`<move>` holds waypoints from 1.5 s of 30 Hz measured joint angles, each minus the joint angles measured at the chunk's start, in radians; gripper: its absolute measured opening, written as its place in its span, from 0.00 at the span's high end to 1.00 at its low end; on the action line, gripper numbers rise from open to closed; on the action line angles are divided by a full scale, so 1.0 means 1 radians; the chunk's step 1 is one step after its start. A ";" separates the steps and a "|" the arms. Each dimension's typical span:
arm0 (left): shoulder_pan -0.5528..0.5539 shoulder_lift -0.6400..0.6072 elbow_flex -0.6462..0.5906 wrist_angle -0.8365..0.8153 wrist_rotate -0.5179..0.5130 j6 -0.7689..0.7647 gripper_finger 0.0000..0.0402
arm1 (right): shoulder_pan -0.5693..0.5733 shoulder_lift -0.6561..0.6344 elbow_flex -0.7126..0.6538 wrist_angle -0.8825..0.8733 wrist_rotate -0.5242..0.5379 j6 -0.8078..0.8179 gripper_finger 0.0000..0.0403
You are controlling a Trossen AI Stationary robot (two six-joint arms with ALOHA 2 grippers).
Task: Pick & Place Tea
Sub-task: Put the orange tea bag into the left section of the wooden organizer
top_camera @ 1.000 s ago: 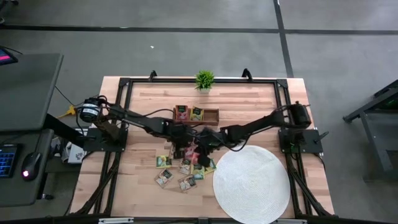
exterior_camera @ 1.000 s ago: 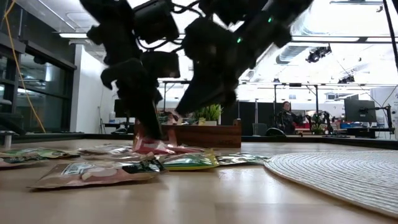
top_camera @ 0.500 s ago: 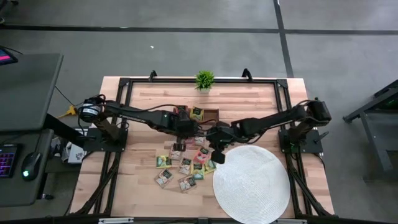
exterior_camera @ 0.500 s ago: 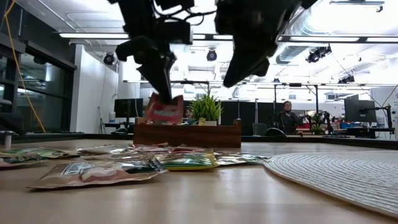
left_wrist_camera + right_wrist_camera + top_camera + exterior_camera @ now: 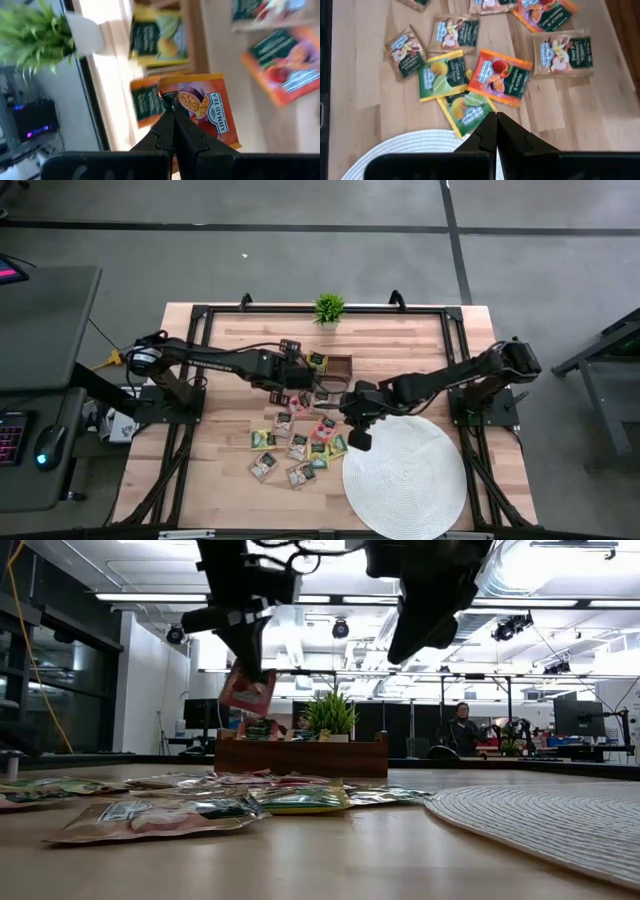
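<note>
Left gripper (image 5: pixel 172 107) clamped on pink-red tea packet (image 5: pixel 202 107), hanging edge-down just above wooden box (image 5: pixel 300 755), on its left-arm side. Drop likely straight below. Right gripper (image 5: pixel 496 125) closed, empty, hovers over loose packets (image 5: pixel 497 77) on counter (image 5: pixel 360 100) beside white mat (image 5: pixel 405 475).

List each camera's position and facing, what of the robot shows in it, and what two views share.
High view: above the table, looking straight down; both arms, the wooden tray, the round white mat.
Low view: at table height, looking level across; both arms descend from above, the left gripper holding a pink-red tea packet.
Left wrist view: looks past shut fingers at that packet.
Right wrist view: looks down past the empty right gripper at scattered packets.
Shared: low and left wrist views both show the potted plant.
</note>
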 joint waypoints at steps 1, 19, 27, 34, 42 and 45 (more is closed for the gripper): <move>0.010 0.000 0.000 -0.006 -0.006 0.006 1.00 | 0.004 0.000 0.000 0.000 0.002 0.001 1.00; 0.168 0.000 0.000 0.113 0.009 0.109 1.00 | 0.076 0.000 0.000 -0.018 0.035 0.047 1.00; 0.164 -0.001 -0.073 0.164 0.046 0.070 1.00 | 0.076 0.000 0.000 -0.018 0.038 0.047 1.00; 0.165 -0.001 -0.132 0.193 0.021 0.040 1.00 | 0.076 0.000 0.000 -0.017 0.038 0.045 1.00; 0.165 -0.001 -0.180 0.267 0.040 0.039 1.00 | 0.076 0.000 0.000 -0.016 0.037 0.045 1.00; 0.165 -0.001 -0.190 0.270 0.015 0.036 1.00 | 0.076 0.000 0.000 -0.015 0.034 0.045 1.00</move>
